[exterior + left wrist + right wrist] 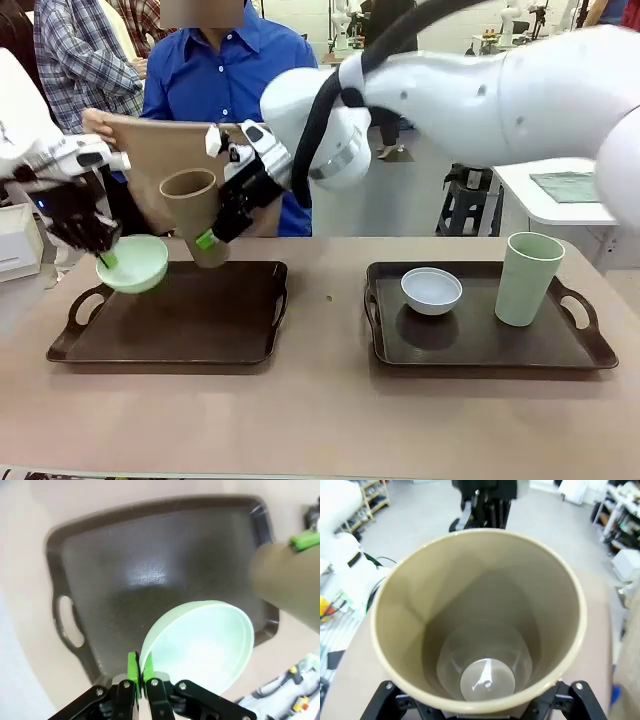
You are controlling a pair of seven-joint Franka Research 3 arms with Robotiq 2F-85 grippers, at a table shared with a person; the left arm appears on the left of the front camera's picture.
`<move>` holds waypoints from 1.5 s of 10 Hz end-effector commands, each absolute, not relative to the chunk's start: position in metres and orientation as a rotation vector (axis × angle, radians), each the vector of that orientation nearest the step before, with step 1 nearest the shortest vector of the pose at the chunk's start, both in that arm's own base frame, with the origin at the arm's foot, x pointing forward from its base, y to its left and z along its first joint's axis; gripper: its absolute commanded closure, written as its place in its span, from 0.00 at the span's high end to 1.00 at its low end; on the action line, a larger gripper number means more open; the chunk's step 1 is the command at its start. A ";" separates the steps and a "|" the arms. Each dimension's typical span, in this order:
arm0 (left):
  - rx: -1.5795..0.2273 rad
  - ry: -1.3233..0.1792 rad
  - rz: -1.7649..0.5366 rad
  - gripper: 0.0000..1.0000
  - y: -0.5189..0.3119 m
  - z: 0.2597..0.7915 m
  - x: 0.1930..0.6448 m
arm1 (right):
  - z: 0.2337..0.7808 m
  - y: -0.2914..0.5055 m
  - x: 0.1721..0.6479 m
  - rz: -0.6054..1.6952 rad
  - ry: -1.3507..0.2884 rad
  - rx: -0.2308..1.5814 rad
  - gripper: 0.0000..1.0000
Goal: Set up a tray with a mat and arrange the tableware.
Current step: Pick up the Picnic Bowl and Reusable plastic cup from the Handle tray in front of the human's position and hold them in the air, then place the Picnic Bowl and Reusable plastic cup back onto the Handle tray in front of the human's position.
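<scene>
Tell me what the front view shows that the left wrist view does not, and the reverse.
Front view, not left wrist: the person holding a tan mat, and the right tray with a white bowl and a pale-green cup. Left wrist, not front: a clear look into the mint-green bowl. Both: the left tray, the left gripper shut on the bowl's rim, the tan-brown cup.

I saw pale grey floor (420,511) beyond my table (320,415). A white side table (548,200) stood at right (black stool (466,208) beside it).
</scene>
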State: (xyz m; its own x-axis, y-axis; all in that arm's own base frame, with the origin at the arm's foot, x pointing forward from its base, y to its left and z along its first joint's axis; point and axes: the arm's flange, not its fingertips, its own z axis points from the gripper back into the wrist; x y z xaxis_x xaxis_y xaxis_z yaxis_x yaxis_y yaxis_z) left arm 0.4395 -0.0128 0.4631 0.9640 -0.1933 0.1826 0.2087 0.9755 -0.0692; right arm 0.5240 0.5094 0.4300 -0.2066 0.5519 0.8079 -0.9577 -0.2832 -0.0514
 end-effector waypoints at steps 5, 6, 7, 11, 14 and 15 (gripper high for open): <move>-0.013 -0.221 -0.208 0.00 -0.009 0.542 0.427 | 0.498 0.472 0.482 1.712 -0.755 0.752 0.00; -0.048 -0.276 -0.226 0.00 -0.011 0.547 0.425 | 0.503 0.485 0.487 1.742 -0.751 0.714 0.00; -0.048 -0.276 -0.226 0.00 -0.011 0.547 0.425 | 0.503 0.485 0.487 1.742 -0.751 0.714 0.00; -0.048 -0.276 -0.226 0.00 -0.011 0.547 0.425 | 0.503 0.485 0.487 1.742 -0.751 0.714 0.00; -0.048 -0.276 -0.226 0.00 -0.011 0.547 0.425 | 0.503 0.485 0.487 1.742 -0.751 0.714 0.00; -0.048 -0.276 -0.226 0.00 -0.011 0.547 0.425 | 0.503 0.485 0.487 1.742 -0.751 0.714 0.00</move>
